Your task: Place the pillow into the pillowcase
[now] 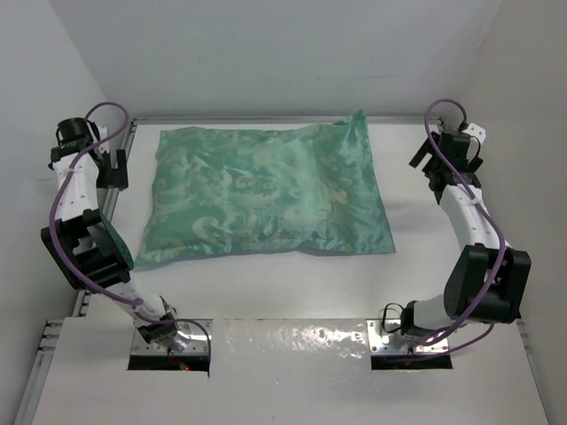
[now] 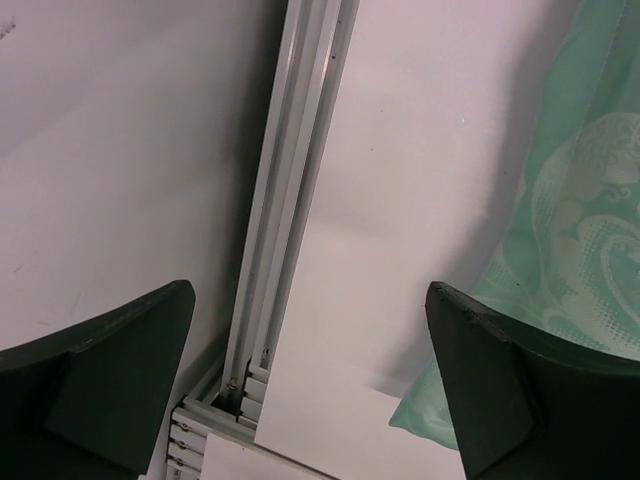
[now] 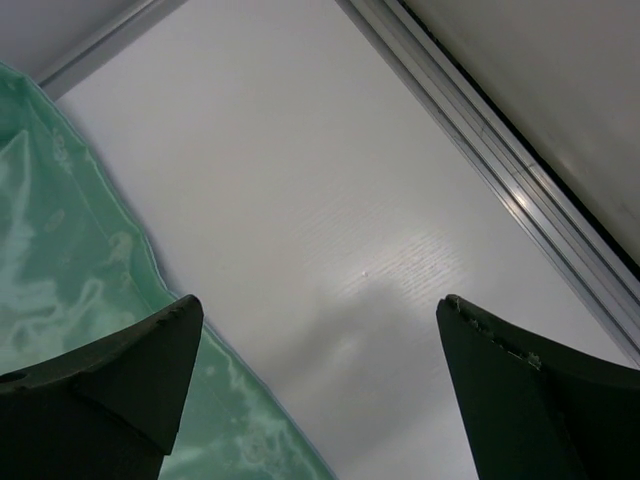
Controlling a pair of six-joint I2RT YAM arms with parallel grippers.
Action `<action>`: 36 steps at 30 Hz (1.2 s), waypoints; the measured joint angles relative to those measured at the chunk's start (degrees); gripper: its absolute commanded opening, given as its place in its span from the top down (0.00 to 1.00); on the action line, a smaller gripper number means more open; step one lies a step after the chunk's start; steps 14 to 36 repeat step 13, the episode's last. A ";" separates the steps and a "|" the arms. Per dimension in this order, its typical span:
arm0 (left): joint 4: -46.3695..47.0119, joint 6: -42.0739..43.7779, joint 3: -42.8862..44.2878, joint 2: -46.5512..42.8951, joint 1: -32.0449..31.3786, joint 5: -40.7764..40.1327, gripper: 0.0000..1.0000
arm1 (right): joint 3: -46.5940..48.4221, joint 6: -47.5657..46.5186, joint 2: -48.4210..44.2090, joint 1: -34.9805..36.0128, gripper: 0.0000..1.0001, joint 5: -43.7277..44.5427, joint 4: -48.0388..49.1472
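Pillowcase is seen lying on the desk, sea-green face up, plump and bulging. No pillow is visible, so it is judged to be wholly inside. The left claw is held wide and empty beside the case's left edge. The right claw is likewise spread wide and empty, off the right edge. Insertion is judged done. At most, the fabric may need to be checked and smoothed at the open end, which cannot be made out.
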 measured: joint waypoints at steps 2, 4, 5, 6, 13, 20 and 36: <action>0.11 -0.02 0.00 -0.15 0.00 0.24 0.00 | -0.02 0.00 0.00 0.00 0.01 -0.04 1.49; 0.13 -0.02 0.00 -0.15 0.00 0.52 0.00 | -0.04 0.00 0.00 0.00 0.01 -0.17 2.27; 0.15 -0.02 0.00 -0.15 0.00 0.68 0.00 | -0.04 0.00 0.00 0.00 0.01 -0.28 2.60; 0.24 -0.02 0.00 -0.15 0.00 0.83 0.00 | -0.04 0.00 0.00 0.00 0.01 -0.33 2.84; 1.03 -0.04 0.00 -0.15 0.00 2.14 0.00 | -0.04 0.04 0.09 0.00 0.01 -0.46 3.41; 1.03 -0.04 0.00 -0.15 0.00 2.14 0.00 | -0.04 0.04 0.09 0.00 0.01 -0.46 3.41; 1.03 -0.04 0.00 -0.15 0.00 2.14 0.00 | -0.04 0.04 0.09 0.00 0.01 -0.46 3.41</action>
